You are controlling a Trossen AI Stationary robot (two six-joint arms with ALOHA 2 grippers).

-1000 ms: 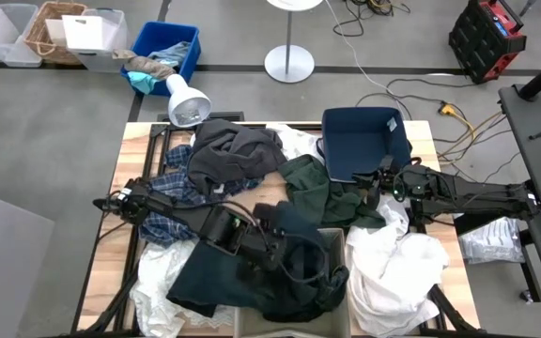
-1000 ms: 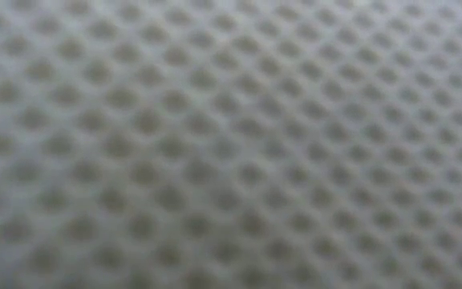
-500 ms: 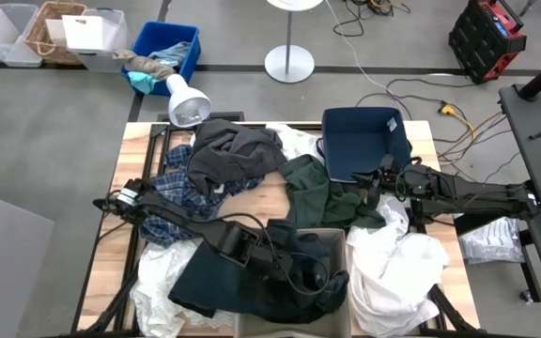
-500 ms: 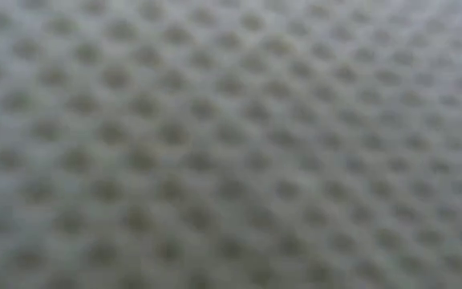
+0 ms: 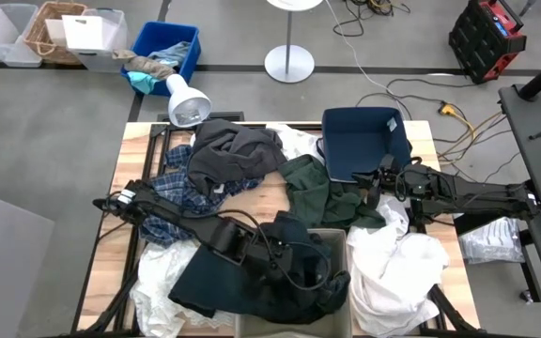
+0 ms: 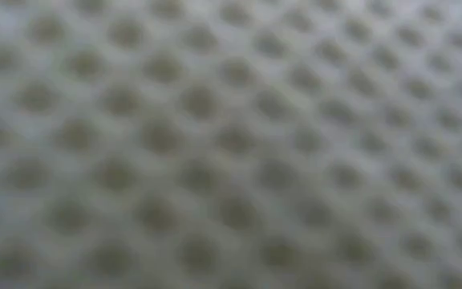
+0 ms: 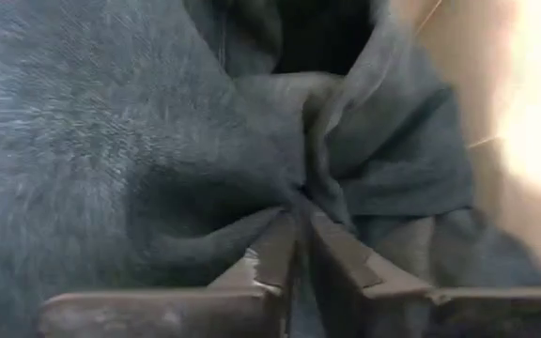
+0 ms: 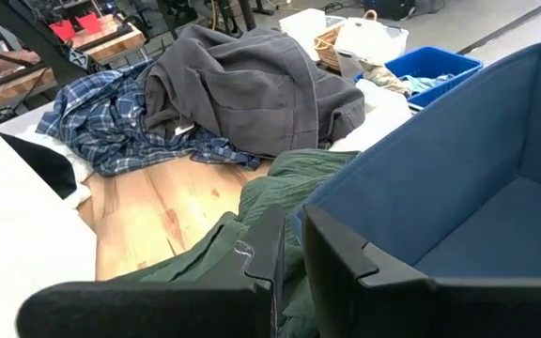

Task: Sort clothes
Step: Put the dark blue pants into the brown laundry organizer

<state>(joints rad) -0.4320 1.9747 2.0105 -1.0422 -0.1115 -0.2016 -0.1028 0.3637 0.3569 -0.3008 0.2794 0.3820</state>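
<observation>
My left gripper is shut on a black garment over a grey bin at the table's near edge. My right gripper is shut beside the dark green garment, at the rim of a dark blue bin. A charcoal grey garment lies partly on the blue-and-white plaid shirt at the far left. White garments lie at the near right and near left. White mesh cloth covers the low view. My left gripper pinches a gathered fold of the black garment between its two fingertips, and the cloth puckers toward that point. The rest of the garment lies bunched in and over the grey bin. My right gripper: I cannot tell whether its shut fingers touch the dark green garment.
A dark teal garment lies under my left arm at the near edge. A white lamp head stands at the table's far left edge. Bare wood shows at the table's middle. On the floor stand a blue crate with rags and pale bins.
My left gripper has gone toward the table's near edge and down over the grey bin with the black garment. The garment now lies bunched up there.
</observation>
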